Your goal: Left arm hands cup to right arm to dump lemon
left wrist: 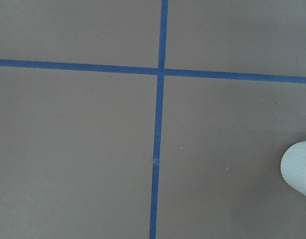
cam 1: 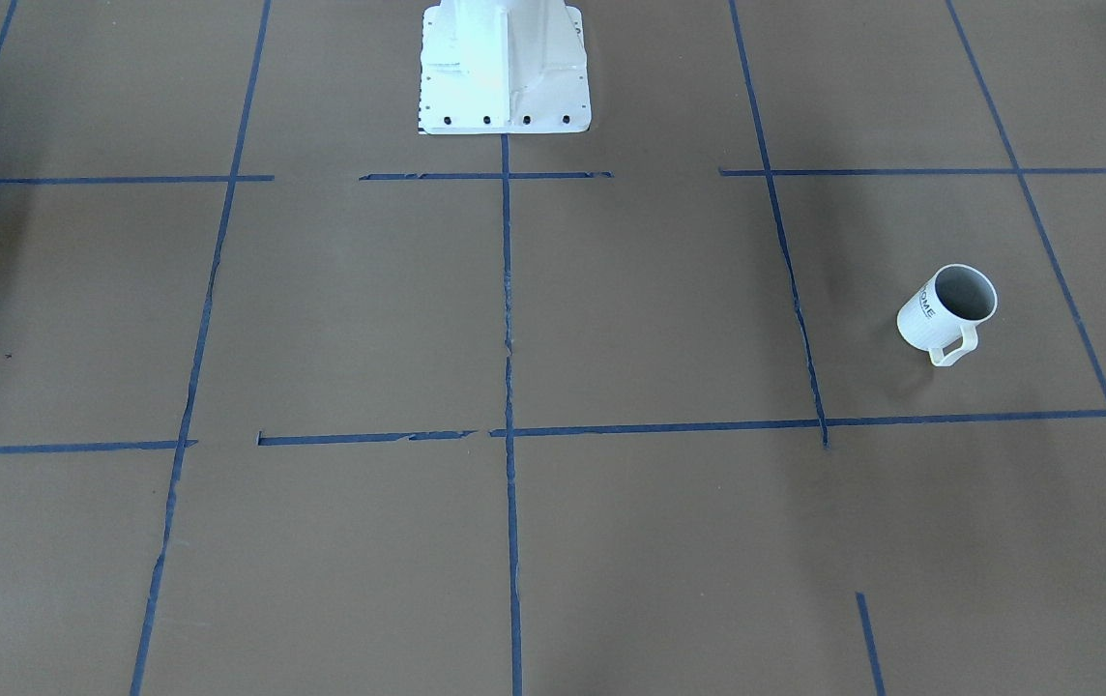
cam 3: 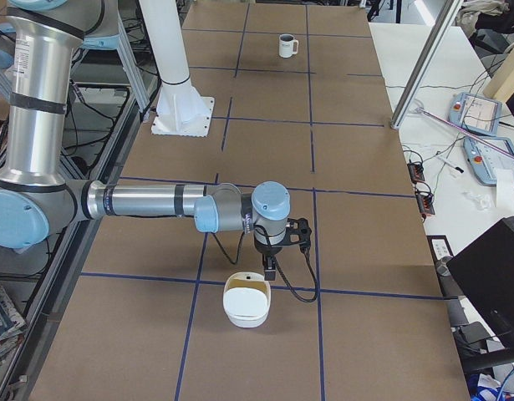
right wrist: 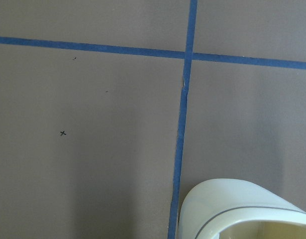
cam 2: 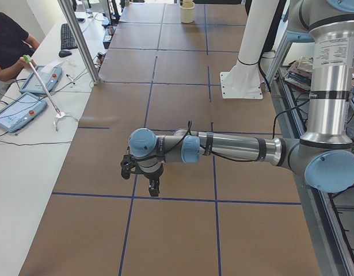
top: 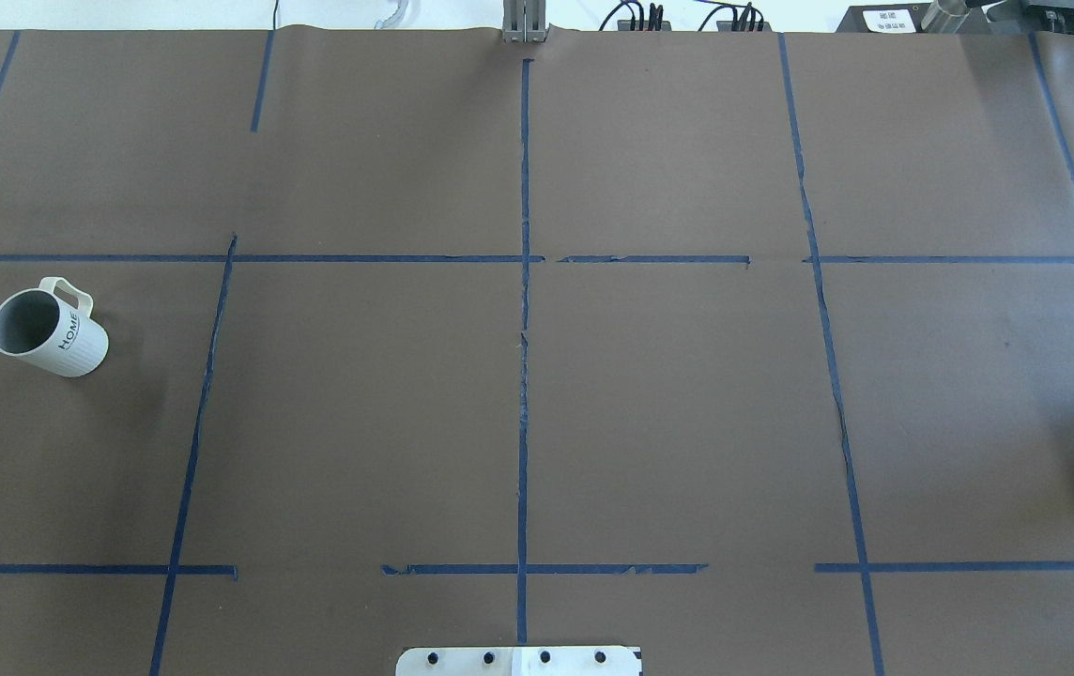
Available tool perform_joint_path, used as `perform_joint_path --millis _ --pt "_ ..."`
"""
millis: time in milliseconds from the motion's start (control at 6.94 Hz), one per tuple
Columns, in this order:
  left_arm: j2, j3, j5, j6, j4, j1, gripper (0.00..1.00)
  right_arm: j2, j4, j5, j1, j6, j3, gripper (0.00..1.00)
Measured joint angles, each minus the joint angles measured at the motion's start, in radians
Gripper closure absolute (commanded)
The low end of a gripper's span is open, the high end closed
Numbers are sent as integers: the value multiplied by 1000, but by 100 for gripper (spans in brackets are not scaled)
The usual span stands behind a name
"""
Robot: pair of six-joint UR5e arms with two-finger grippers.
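The white ribbed mug lettered HOME (top: 49, 329) stands upright on the brown paper-covered table (top: 668, 413), toward the robot's left end; I cannot tell how open the left gripper (cam 2: 153, 188) or right gripper (cam 3: 269, 269) is

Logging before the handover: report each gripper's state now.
Left gripper: cannot be told, shown only from the side.
Right gripper: cannot be told, shown only from the side.
The cup shares the table with a white open container.
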Motion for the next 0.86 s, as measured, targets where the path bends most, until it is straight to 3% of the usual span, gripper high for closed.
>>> perform_joint_path --millis 865 --pt "3 -2 10 0 -1 0 0 0 5 0 0 0 1 0"
